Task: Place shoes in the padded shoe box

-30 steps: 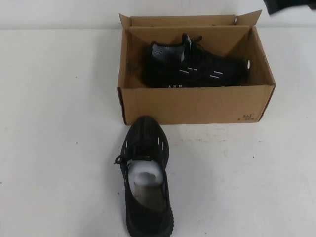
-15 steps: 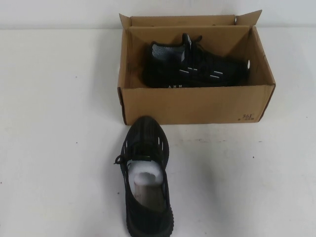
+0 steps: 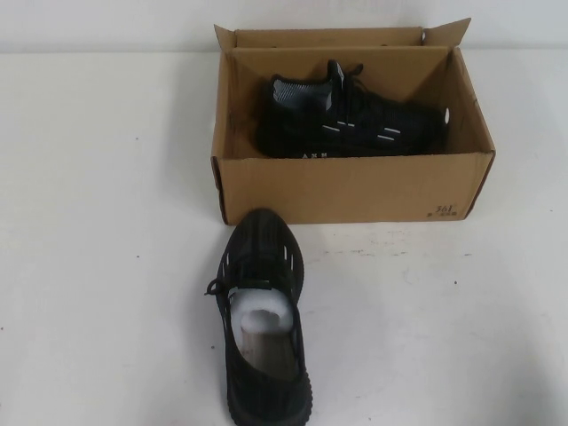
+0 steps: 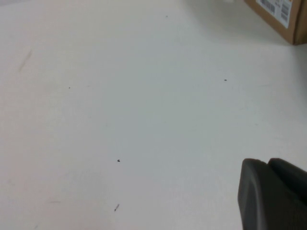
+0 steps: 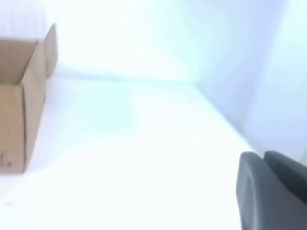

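While one black knit sneaker [image 3: 351, 120] lies inside the brown cardboard box [image 3: 355, 188] at upper centre, its mate [image 3: 262, 319] sits lower centre on the white table [image 3: 106, 222]. Left gripper [image 4: 273, 194] and right gripper [image 5: 271, 189] show only at frame corners; their spread cannot be told.

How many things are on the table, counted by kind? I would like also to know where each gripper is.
Black sneakers: 2, one in the box, one on the table
Cardboard shoe box: 1
Total: 3
Left gripper and right gripper: each shows only in its own wrist view, over bare table, holding nothing.
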`<state>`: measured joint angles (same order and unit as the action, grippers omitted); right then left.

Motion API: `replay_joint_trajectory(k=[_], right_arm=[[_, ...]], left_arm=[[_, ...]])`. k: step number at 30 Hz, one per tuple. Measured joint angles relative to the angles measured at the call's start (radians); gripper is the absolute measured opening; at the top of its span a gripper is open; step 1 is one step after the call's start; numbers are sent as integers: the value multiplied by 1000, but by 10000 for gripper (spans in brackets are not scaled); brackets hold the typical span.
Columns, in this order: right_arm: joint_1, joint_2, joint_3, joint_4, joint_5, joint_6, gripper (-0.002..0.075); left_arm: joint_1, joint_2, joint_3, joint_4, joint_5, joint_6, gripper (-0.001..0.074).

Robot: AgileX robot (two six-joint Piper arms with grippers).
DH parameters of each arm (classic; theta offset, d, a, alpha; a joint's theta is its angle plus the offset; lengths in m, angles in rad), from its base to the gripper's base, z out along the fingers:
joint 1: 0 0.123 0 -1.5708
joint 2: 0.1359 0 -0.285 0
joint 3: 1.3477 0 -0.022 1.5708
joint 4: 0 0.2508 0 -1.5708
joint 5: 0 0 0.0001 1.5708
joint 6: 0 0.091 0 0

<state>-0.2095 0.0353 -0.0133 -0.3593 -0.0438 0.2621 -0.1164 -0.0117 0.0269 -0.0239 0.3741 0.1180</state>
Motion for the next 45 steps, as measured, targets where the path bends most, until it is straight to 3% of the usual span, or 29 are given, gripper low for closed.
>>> replay_joint_trajectory(k=[17,19,23,32,41,45], right_arm=[[-3,-72,42,6,31,20,-6],[-3,-72,42,121,52,-79,-6],[-3,-72,42,461,124,-497,-6],[-3,-72,42,373,375,-396,-6],[-1,-72,42,385,379,-396,-6],[45,-72,42,359,379,-396,-6]], left_arm=[[0,0,0,0,2,0,-4],[0,0,0,0,2,0,-4],[0,0,0,0,2,0,-4],[0,0,0,0,2,0,-4],[0,0,0,0,2,0,-4],[0,0,0,0,2,0,-4]])
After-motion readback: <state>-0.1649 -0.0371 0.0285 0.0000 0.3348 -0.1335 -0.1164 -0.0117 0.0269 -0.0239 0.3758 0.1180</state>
